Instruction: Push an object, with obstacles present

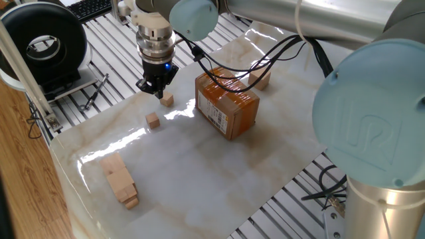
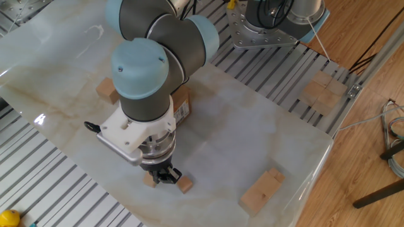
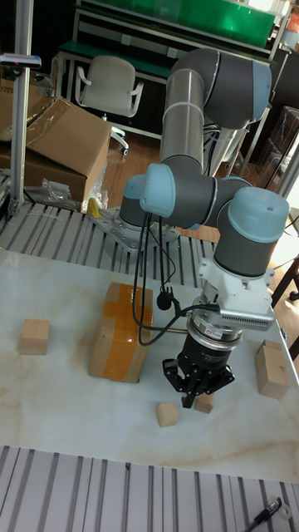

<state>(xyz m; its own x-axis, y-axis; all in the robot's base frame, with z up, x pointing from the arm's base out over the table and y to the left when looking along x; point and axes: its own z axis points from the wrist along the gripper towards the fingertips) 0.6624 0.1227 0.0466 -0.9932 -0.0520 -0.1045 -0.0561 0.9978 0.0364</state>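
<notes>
The worktop (image 1: 219, 172) is a glossy, marble-patterned slab laid on a slotted aluminium frame (image 2: 50, 183). The floor (image 2: 372, 101) is light wood. Behind the worktop stand a white office chair (image 3: 106, 87), large cardboard cartons (image 3: 58, 137) and a green-topped bench (image 3: 191, 21). A black keyboard (image 1: 89, 8) lies nearby.
</notes>
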